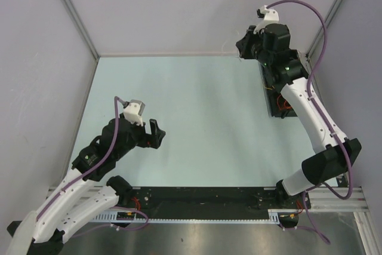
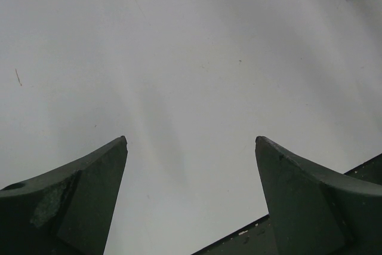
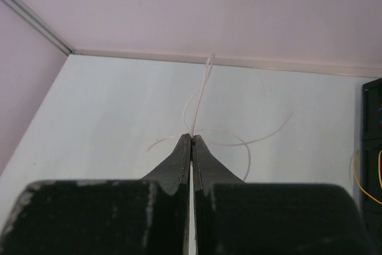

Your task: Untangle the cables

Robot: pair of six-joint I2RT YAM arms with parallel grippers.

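The right gripper (image 3: 191, 138) is closed tight, its tips nipped on a thin pale cable (image 3: 208, 67). From the tips one strand runs up toward the seam where the table (image 1: 203, 117) meets the back wall (image 3: 239, 10). The rest hangs in loose loops in the air around the fingertips, curling out to either side. This is at the far right corner of the table. Just to the gripper's right stands a black box (image 1: 277, 97) with yellow-orange wires inside, apart from the cable.

The left gripper (image 2: 191, 141) hangs wide open over bare table near the left front, holding nothing, well apart from the cable. A black rail (image 1: 203, 195) runs along the near edge.

Counted: one cable, one box, two grippers.
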